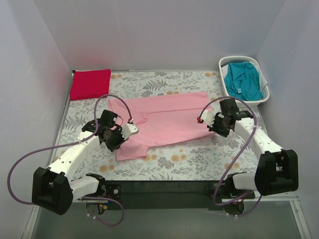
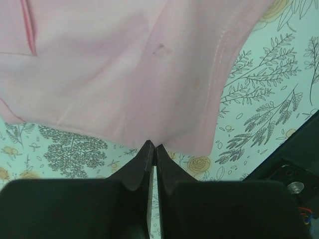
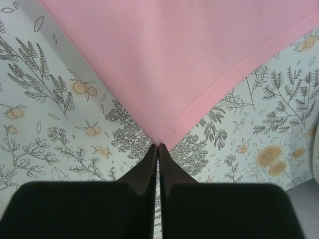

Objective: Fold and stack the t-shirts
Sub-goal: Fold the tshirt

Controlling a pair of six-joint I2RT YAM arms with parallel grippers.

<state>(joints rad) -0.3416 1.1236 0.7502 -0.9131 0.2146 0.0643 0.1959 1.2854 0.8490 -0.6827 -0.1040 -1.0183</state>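
The light pink t-shirt (image 1: 164,122) lies spread across the middle of the floral cloth. My left gripper (image 1: 130,127) is shut on its left side; in the left wrist view (image 2: 153,145) the pink fabric (image 2: 124,69) hangs from the closed tips. My right gripper (image 1: 203,119) is shut on the shirt's right hem corner; in the right wrist view (image 3: 158,145) the pink fabric (image 3: 184,59) rises taut from the tips. The bright red t-shirt (image 1: 90,83) lies folded at the back left. The teal t-shirt (image 1: 242,79) is bunched in the basket.
The white slatted laundry basket (image 1: 263,95) stands at the back right corner. The grey-and-orange floral cloth (image 1: 189,159) covers the table. White walls close in the left, back and right. A dark strip (image 1: 164,186) runs along the near edge by the arm bases.
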